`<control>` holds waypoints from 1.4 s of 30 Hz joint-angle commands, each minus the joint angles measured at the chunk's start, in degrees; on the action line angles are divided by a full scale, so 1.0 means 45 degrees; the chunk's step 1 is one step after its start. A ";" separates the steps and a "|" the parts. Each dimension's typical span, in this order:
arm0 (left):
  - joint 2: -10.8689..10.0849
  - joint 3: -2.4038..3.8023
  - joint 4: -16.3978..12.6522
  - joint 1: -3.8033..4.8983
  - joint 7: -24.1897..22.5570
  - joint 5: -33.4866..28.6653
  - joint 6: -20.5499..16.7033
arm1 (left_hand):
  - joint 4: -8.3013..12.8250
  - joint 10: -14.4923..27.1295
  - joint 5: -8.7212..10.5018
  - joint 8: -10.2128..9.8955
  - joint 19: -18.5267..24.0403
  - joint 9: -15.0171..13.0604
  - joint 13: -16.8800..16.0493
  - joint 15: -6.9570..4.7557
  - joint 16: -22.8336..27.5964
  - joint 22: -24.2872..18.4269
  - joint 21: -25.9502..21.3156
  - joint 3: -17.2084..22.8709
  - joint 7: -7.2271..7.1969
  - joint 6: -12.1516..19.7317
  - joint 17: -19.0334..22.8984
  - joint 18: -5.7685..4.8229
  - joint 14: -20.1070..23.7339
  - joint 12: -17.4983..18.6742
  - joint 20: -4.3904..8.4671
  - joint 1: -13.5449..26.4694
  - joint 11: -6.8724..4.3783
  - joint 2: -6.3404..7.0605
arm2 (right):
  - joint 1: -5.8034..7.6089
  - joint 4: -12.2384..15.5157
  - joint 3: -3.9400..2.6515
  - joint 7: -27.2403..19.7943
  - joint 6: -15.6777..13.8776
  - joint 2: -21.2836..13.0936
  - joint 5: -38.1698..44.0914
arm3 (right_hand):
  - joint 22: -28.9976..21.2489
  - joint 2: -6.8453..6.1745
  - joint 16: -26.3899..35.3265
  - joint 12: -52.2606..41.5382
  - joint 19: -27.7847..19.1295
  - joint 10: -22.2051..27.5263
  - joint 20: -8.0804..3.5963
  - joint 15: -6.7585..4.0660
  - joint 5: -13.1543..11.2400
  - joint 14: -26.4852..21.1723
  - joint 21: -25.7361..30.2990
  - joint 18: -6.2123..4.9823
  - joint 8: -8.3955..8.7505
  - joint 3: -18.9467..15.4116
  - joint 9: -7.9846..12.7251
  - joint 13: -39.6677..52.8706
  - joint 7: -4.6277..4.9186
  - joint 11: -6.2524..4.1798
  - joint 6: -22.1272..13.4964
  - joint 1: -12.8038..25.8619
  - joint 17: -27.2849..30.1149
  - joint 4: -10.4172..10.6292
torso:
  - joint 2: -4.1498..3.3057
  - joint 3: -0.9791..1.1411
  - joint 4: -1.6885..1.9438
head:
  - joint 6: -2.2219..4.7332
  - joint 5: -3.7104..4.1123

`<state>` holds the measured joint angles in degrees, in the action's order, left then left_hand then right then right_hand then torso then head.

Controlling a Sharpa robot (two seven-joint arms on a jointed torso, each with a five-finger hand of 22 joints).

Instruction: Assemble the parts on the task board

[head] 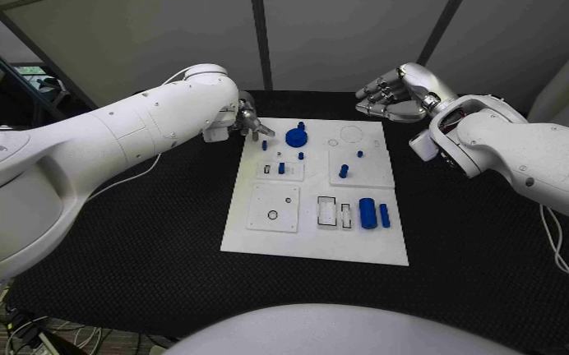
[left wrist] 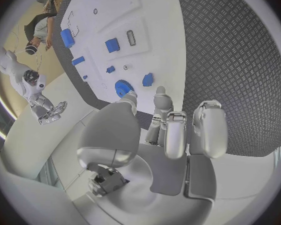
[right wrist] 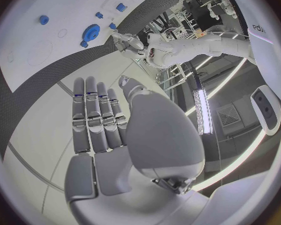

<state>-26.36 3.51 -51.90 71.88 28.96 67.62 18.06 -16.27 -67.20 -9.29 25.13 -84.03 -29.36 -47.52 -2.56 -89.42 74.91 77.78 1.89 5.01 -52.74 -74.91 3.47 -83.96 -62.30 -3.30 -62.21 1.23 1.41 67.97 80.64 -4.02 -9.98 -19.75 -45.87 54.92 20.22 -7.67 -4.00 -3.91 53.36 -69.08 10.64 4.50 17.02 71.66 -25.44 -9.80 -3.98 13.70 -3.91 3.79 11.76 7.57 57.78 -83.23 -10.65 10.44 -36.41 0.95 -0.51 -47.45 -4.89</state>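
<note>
The white task board (head: 311,244) lies in the middle of the black counter (head: 142,240), its long sides running near to far, with bare counter showing along every edge. The widest open room lies on the near side and to the left and right of the board.

The left hand (head: 247,121) hangs just off the board's far left corner, fingers loosely apart and holding nothing; in the left wrist view its fingertips (left wrist: 159,92) sit close to a blue gear-shaped part (left wrist: 123,88) but short of touching it. That gear (head: 297,136) stands near the board's far edge, left of a ring outline (head: 351,134).

The right hand (head: 395,96) is raised beyond the board's far right corner, well apart from the board, fingers straight and side by side, empty.

On the near right of the board lie two long blue parts (head: 373,213) side by side, beside open rectangular slots (head: 333,211). Small blue pegs (head: 344,171) stand in the middle.
</note>
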 commanded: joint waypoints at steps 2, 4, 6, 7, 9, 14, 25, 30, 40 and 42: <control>0.0066 -0.0017 0.0058 -0.0013 -0.0206 0.0015 0.0253 | 0.0022 0.0019 -0.0024 0.0100 -0.0078 -0.0017 0.0007 -0.0068 -0.0053 0.0616 0.0013 -0.0096 -0.0022 -0.0108 -0.3244 -0.0028 -0.1307 -0.0050 -0.0013 -0.0136 -0.0112 -0.0072 | 0.0020 0.0005 -0.0008 -0.0047 0.0071 0.0019 0.0034 | -0.0027 0.0028 0.0075 0.0041 -0.0010 0.0092 0.0077 0.0076 0.0075 0.0006 0.0096 -0.0132 0.0044 -0.0051 0.0015 -0.0010 -0.0020 0.0024 -0.0102 0.0046 0.0020 -0.0020 | 0.0004 0.0002 -0.0003 | -0.0015 -0.0004; 0.0085 -0.0024 0.0073 -0.0026 -0.0214 0.0014 0.0265 | 0.0045 0.0020 -0.0028 0.0140 -0.0078 -0.0029 0.0017 -0.0077 -0.0058 0.0618 0.0009 -0.0127 -0.0032 -0.0109 -0.3252 -0.0028 -0.1310 -0.0049 -0.0004 -0.0232 -0.0121 -0.0098 | 0.0020 0.0003 -0.0008 -0.0047 0.0073 0.0026 0.0034 | -0.0027 0.0028 0.0075 0.0041 -0.0010 0.0092 0.0077 0.0076 0.0075 0.0006 0.0096 -0.0132 0.0044 -0.0051 0.0015 -0.0010 -0.0020 0.0024 -0.0102 0.0046 0.0020 -0.0020 | 0.0000 0.0004 -0.0006 | -0.0017 -0.0007; 0.0099 -0.0030 0.0087 -0.0036 -0.0220 0.0014 0.0283 | 0.0066 0.0014 -0.0029 0.0178 -0.0077 -0.0040 0.0014 -0.0084 -0.0067 0.0619 0.0004 -0.0156 -0.0041 -0.0109 -0.3264 -0.0028 -0.1314 -0.0057 0.0004 -0.0326 -0.0129 -0.0118 | 0.0020 0.0002 -0.0008 -0.0045 0.0075 0.0030 0.0034 | -0.0027 0.0028 0.0075 0.0041 -0.0010 0.0092 0.0077 0.0076 0.0075 0.0006 0.0096 -0.0132 0.0044 -0.0051 0.0015 -0.0010 -0.0020 0.0024 -0.0102 0.0046 0.0020 -0.0020 | 0.0000 0.0004 -0.0006 | -0.0020 -0.0006; 0.0105 -0.0033 0.0097 -0.0039 -0.0226 0.0014 0.0294 | 0.0079 0.0015 -0.0031 0.0195 -0.0078 -0.0046 0.0021 -0.0088 -0.0070 0.0624 0.0006 -0.0171 -0.0045 -0.0106 -0.3269 -0.0029 -0.1315 -0.0055 0.0008 -0.0377 -0.0133 -0.0127 | 0.0020 0.0002 -0.0008 -0.0044 0.0078 0.0032 0.0034 | -0.0027 0.0028 0.0075 0.0041 -0.0010 0.0092 0.0077 0.0076 0.0075 0.0006 0.0096 -0.0132 0.0044 -0.0051 0.0015 -0.0010 -0.0020 0.0024 -0.0102 0.0046 0.0020 -0.0020 | -0.0001 0.0003 0.0001 | -0.0017 0.0009; 0.0115 -0.0038 0.0114 -0.0045 -0.0243 0.0014 0.0310 | 0.0090 0.0018 -0.0033 0.0211 -0.0078 -0.0050 0.0028 -0.0091 -0.0069 0.0624 0.0003 -0.0180 -0.0047 -0.0103 -0.3267 -0.0028 -0.1315 -0.0052 0.0011 -0.0426 -0.0136 -0.0142 | 0.0020 0.0001 -0.0008 -0.0044 0.0082 0.0036 0.0035 | -0.0031 0.0031 0.0075 0.0040 -0.0007 0.0094 0.0078 0.0076 0.0077 0.0005 0.0101 -0.0133 0.0044 -0.0050 0.0015 -0.0009 -0.0020 0.0025 -0.0104 0.0045 0.0022 -0.0022 | 0.0004 0.0001 0.0003 | -0.0027 0.0006; 0.0131 -0.0047 0.0133 -0.0054 -0.0284 0.0013 0.0324 | 0.0109 0.0031 -0.0037 0.0244 -0.0075 -0.0059 0.0055 -0.0096 -0.0061 0.0622 -0.0006 -0.0201 -0.0053 -0.0089 -0.3256 -0.0027 -0.1311 -0.0038 0.0017 -0.0528 -0.0142 -0.0186 | 0.0020 -0.0001 -0.0008 -0.0043 0.0084 0.0045 0.0035 | -0.0032 0.0031 0.0075 0.0040 -0.0007 0.0094 0.0078 0.0076 0.0078 0.0005 0.0102 -0.0133 0.0044 -0.0050 0.0015 -0.0009 -0.0020 0.0025 -0.0104 0.0044 0.0022 -0.0022 | 0.0007 0.0003 0.0005 | -0.0030 -0.0012; 0.0187 -0.0059 0.0151 -0.0070 -0.0385 0.0013 0.0400 | 0.0209 0.0042 -0.0050 0.0362 -0.0076 -0.0090 0.0085 -0.0109 -0.0058 0.0643 -0.0011 -0.0238 -0.0070 -0.0054 -0.3252 -0.0030 -0.1310 -0.0032 0.0031 -0.0923 -0.0158 -0.0354 | 0.0020 -0.0019 -0.0008 -0.0038 0.0102 0.0073 0.0036 | -0.0032 0.0031 0.0075 0.0040 -0.0007 0.0094 0.0078 0.0076 0.0078 0.0005 0.0102 -0.0133 0.0044 -0.0050 0.0015 -0.0009 -0.0020 0.0025 -0.0104 0.0044 0.0022 -0.0022 | 0.0004 0.0005 0.0000 | -0.0047 -0.0026; 0.0200 -0.0065 0.0152 -0.0074 -0.0396 0.0013 0.0482 | 0.0235 0.0040 -0.0052 0.0400 -0.0082 -0.0101 0.0089 -0.0112 -0.0065 0.0659 0.0000 -0.0251 -0.0078 -0.0058 -0.3262 -0.0034 -0.1313 -0.0034 0.0034 -0.1016 -0.0163 -0.0386 | 0.0020 -0.0022 -0.0008 -0.0035 0.0110 0.0080 0.0036 | -0.0032 0.0031 0.0075 0.0040 -0.0007 0.0094 0.0078 0.0076 0.0078 0.0005 0.0102 -0.0133 0.0044 -0.0050 0.0015 -0.0009 -0.0020 0.0025 -0.0104 0.0044 0.0022 -0.0022 | 0.0000 0.0006 0.0003 | -0.0048 -0.0026; 0.0227 -0.0074 0.0201 -0.0081 -0.0409 0.0013 0.0512 | 0.0265 0.0026 -0.0055 0.0450 -0.0079 -0.0116 0.0073 -0.0119 -0.0059 0.0658 -0.0010 -0.0263 -0.0086 -0.0064 -0.3254 -0.0032 -0.1310 -0.0049 0.0038 -0.1132 -0.0172 -0.0440 | 0.0020 -0.0027 -0.0008 -0.0032 0.0126 0.0098 0.0036 | -0.0032 0.0031 0.0075 0.0040 -0.0007 0.0094 0.0078 0.0076 0.0078 0.0005 0.0102 -0.0133 0.0044 -0.0050 0.0015 -0.0009 -0.0020 0.0025 -0.0104 0.0044 0.0022 -0.0022 | 0.0005 0.0007 -0.0005 | -0.0061 -0.0046; 0.0233 -0.0075 0.0205 -0.0083 -0.0409 0.0013 0.0521 | 0.0260 0.0028 -0.0058 0.0462 -0.0077 -0.0120 0.0080 -0.0120 -0.0064 0.0655 -0.0016 -0.0263 -0.0088 -0.0064 -0.3261 -0.0031 -0.1312 -0.0047 0.0040 -0.1150 -0.0174 -0.0472 | 0.0020 -0.0033 -0.0008 -0.0032 0.0132 0.0107 0.0036 | -0.0032 0.0031 0.0075 0.0040 -0.0007 0.0094 0.0078 0.0076 0.0078 0.0005 0.0102 -0.0133 0.0044 -0.0050 0.0015 -0.0009 -0.0020 0.0025 -0.0104 0.0044 0.0022 -0.0022 | 0.0005 0.0007 -0.0005 | -0.0081 -0.0053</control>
<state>-25.40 3.17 -51.03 71.43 27.68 67.60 19.68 -15.33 -67.20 -9.29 26.90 -84.03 -29.81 -47.19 -2.56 -89.42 74.91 77.78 0.94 4.80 -52.93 -74.91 3.47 -83.96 -62.30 -3.29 -66.98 0.82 -0.77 67.96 80.47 -4.02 -9.94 -19.49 -45.45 54.97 20.16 -7.67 -3.99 -3.91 53.35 -69.08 10.64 4.50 17.02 71.66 -25.22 -9.80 -3.98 13.70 -3.91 3.79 11.76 7.58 57.78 -83.23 -10.61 10.44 -36.38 0.98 -0.51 -47.73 -5.10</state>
